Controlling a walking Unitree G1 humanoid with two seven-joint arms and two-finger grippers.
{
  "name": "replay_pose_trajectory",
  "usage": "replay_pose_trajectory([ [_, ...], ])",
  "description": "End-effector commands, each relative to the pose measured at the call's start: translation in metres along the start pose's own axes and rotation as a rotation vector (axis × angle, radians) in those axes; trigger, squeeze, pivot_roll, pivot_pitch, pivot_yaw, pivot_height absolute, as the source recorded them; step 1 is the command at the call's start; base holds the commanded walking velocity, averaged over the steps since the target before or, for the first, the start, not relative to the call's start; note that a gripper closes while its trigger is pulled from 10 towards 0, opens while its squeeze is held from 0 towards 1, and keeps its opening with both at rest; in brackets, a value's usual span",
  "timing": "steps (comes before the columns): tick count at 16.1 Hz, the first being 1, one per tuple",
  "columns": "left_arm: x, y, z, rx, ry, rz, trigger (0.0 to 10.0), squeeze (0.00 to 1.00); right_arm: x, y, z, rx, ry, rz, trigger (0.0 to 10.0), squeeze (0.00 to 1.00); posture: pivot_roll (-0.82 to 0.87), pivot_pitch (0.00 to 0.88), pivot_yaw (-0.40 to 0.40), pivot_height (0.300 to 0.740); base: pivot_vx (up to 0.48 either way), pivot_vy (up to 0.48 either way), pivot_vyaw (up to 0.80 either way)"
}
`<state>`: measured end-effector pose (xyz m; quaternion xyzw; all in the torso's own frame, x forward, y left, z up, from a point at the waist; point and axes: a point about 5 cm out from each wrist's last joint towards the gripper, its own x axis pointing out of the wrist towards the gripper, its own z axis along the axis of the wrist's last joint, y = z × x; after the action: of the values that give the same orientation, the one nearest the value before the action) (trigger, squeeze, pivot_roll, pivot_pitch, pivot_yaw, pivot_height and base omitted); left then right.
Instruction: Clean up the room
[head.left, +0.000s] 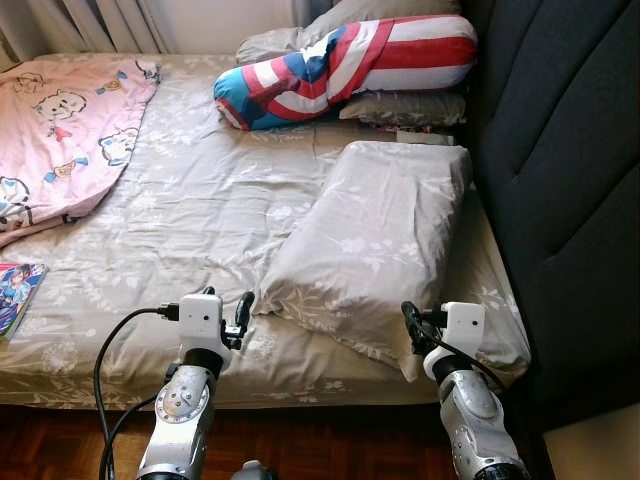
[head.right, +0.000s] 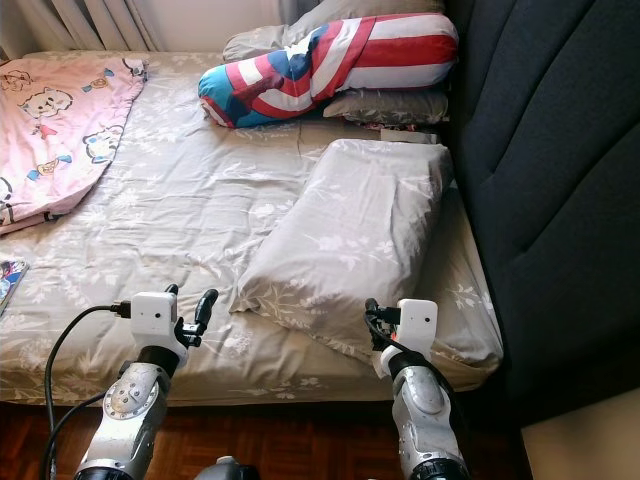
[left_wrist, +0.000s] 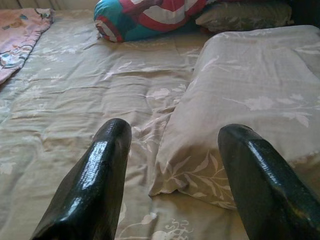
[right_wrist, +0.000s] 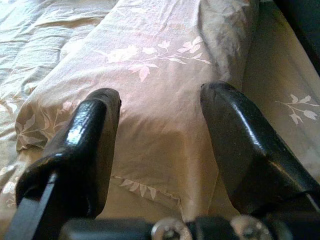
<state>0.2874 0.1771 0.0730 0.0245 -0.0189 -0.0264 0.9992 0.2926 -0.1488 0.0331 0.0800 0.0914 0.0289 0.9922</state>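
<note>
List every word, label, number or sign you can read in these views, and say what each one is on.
None can be read.
Pink cartoon blanket: animal figures, any lettering too small to tell.
Book at the bed's left edge: cover print too blurred to read.
Stars-and-stripes bolster: pattern, no words.
Grey floral pillow: no text.

Open sheet: bare bed (head.left: 200, 210) from 10 to 12 o'clock of the left pincer (head.left: 238, 318), passable.
Pillow (head.left: 375, 240): blocks 12 to 1 o'clock, ahead of the right pincer (head.left: 408, 322).
Headboard (head.left: 560, 180): wall at 3 o'clock.
Far end: striped bolster (head.left: 345, 65) at 12 o'clock.
Left side: pink blanket (head.left: 60, 130) at 10, book (head.left: 15, 290) at 9 o'clock.
</note>
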Motion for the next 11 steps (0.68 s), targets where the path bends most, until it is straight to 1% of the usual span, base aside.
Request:
replay_pose_trajectory([
  [1, -0.0018, 0.0029, -0.0029, -0.012, 0.018, 0.018, 10.0, 0.0, -0.0021, -0.0008, -0.0014, 0.004, 0.007, -0.004, 10.0, 0.0, 0.0, 0.143, -0.023, 0.704, 0.24, 0.0, 0.0],
  [11, -0.0013, 0.0018, -0.0022, -0.014, 0.014, 0.017, 10.0, 0.0, -0.0022, -0.0012, -0.0021, 0.005, 0.012, -0.005, 10.0, 0.0, 0.0, 0.142, -0.023, 0.704, 0.256, 0.0, 0.0],
])
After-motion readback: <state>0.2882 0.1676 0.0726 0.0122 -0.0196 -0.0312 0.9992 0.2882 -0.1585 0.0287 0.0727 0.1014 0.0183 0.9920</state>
